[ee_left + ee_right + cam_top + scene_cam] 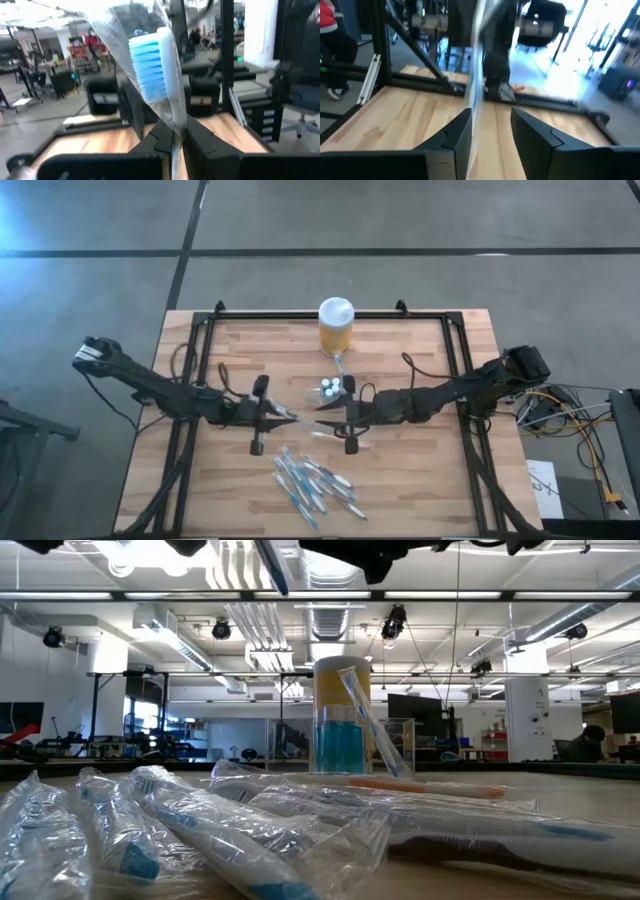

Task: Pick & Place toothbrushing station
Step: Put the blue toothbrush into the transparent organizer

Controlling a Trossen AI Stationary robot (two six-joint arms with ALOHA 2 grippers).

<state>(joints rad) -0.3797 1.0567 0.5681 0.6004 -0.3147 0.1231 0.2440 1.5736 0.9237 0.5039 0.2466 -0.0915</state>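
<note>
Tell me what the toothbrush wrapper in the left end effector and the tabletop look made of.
Wrapper: thin clear plastic film, likely; glossy, creased, blue bristles visible through it. Tabletop: light wood, apparently jointed strips with a matte finish; visible grain and plank seams.

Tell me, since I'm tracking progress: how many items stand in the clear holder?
4: pale round tops clustered in the clear holder, just in front of the yellow jar; others may be hidden from above.

Wrapped toothbrushes (315, 485) near the table's (420, 480) front edge.
</note>
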